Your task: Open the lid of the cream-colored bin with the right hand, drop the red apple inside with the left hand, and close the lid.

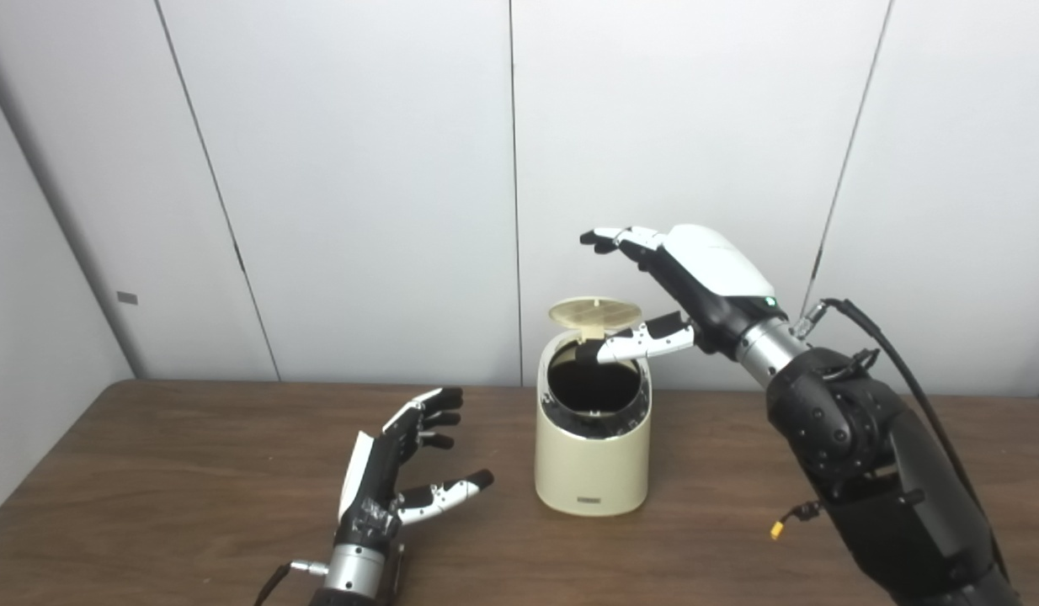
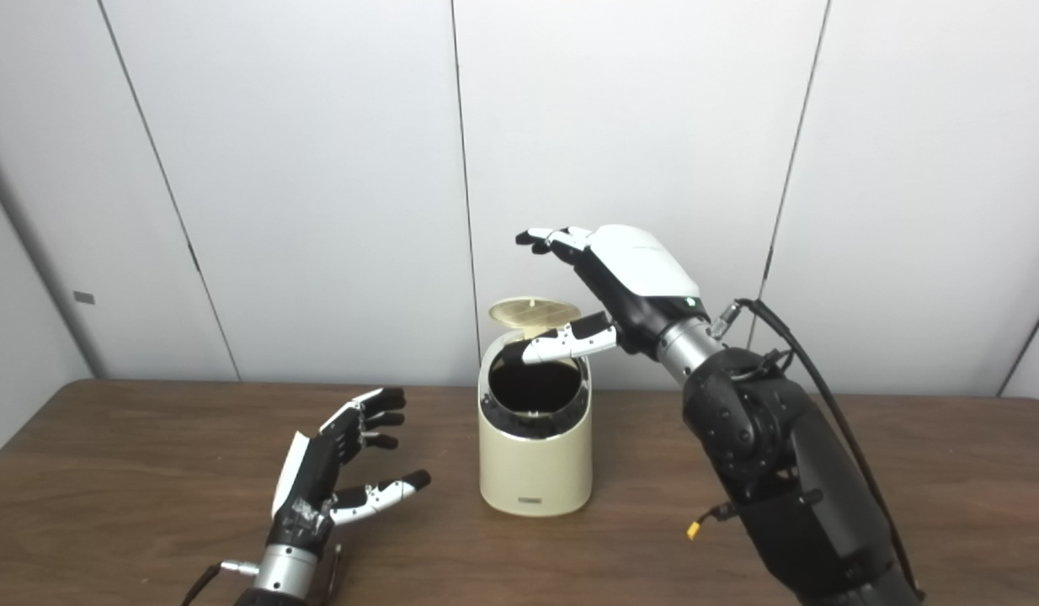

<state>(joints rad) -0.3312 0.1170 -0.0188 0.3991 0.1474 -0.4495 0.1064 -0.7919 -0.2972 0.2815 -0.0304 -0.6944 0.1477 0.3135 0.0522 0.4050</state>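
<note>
One open-lidded bin (image 1: pixel 593 471); dark interior

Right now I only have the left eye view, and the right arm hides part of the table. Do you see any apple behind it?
Observer: No. The right eye view shows more table at the far right, and no apple lies there.
Operator: Is it in the left hand?
Observer: No. From this side too, the left hand is open, with nothing between fingers and thumb.
Operator: And the lid?
Observer: The lid stands up behind the mouth of the bin. The right hand is open above it, thumb across the mouth. I cannot tell if they touch.
</note>
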